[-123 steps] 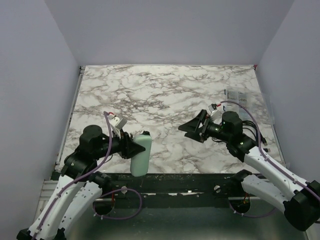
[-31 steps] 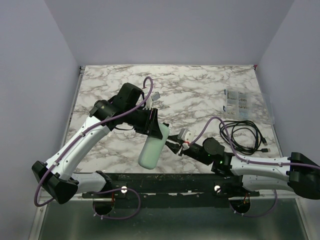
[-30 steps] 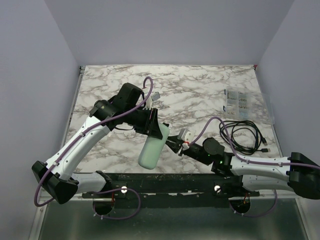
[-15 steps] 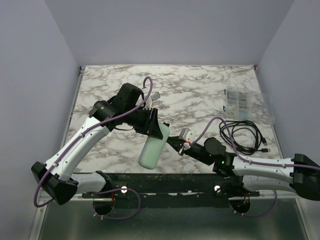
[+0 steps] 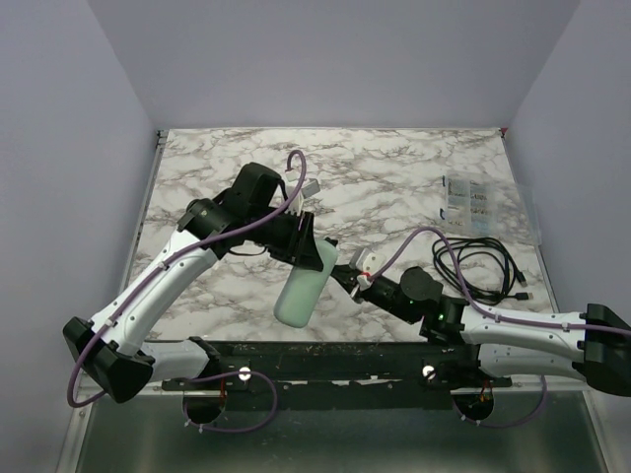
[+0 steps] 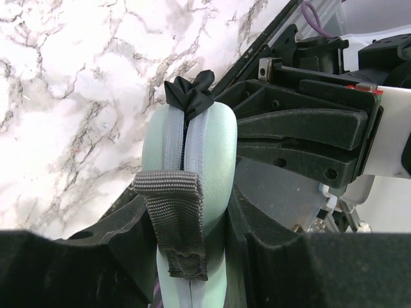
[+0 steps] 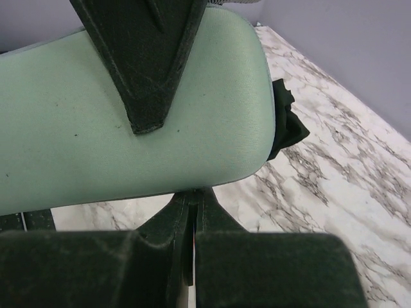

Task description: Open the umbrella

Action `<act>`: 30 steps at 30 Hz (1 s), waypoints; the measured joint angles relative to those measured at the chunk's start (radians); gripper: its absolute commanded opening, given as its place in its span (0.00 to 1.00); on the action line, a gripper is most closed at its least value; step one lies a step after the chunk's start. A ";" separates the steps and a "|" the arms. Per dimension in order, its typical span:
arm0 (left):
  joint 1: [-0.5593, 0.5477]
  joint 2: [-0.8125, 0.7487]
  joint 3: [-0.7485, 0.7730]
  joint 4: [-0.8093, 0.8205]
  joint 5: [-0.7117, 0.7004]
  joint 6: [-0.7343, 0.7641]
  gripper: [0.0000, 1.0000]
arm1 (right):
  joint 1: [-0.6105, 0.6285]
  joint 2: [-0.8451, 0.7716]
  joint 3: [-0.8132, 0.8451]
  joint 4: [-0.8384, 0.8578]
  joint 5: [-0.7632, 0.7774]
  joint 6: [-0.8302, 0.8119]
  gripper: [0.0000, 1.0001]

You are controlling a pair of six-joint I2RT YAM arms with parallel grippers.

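My left gripper [image 5: 308,248] is shut on a pale mint-green clamshell case [image 5: 304,286], holding it above the near part of the marble table [image 5: 394,168]. The left wrist view looks along the case [image 6: 189,147], its zip seam facing the camera and a grey webbing strap [image 6: 173,224] hanging over it. Black umbrella fabric [image 6: 189,93] pokes out of the far end; the rest of the umbrella is hidden inside. My right gripper [image 5: 342,276] is shut, its tips touching the side of the case [image 7: 128,147]. Black fabric [image 7: 286,125] shows there too.
A coiled black cable [image 5: 478,266] lies at the right, beside my right arm. A clear packet [image 5: 466,202] sits beyond it near the right wall. The table's front edge and the arm bases are just below the case.
My right gripper has shut and moved slightly up and left against the case. The left gripper, still holding the case, has shifted slightly.
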 measured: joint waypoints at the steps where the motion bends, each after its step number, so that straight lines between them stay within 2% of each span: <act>1: 0.000 0.002 -0.001 0.006 0.000 0.008 0.00 | 0.000 0.000 0.000 -0.002 0.006 0.000 0.01; 16: -0.003 0.153 0.060 0.046 0.024 0.130 0.00 | -0.006 0.019 -0.034 -0.003 0.107 -0.024 0.01; 26: -0.003 0.290 0.277 0.061 0.040 0.180 0.00 | -0.006 0.021 -0.034 0.024 0.139 -0.063 0.01; 30: 0.000 0.310 0.319 0.088 0.048 0.181 0.00 | -0.006 0.021 -0.034 0.032 0.139 -0.062 0.01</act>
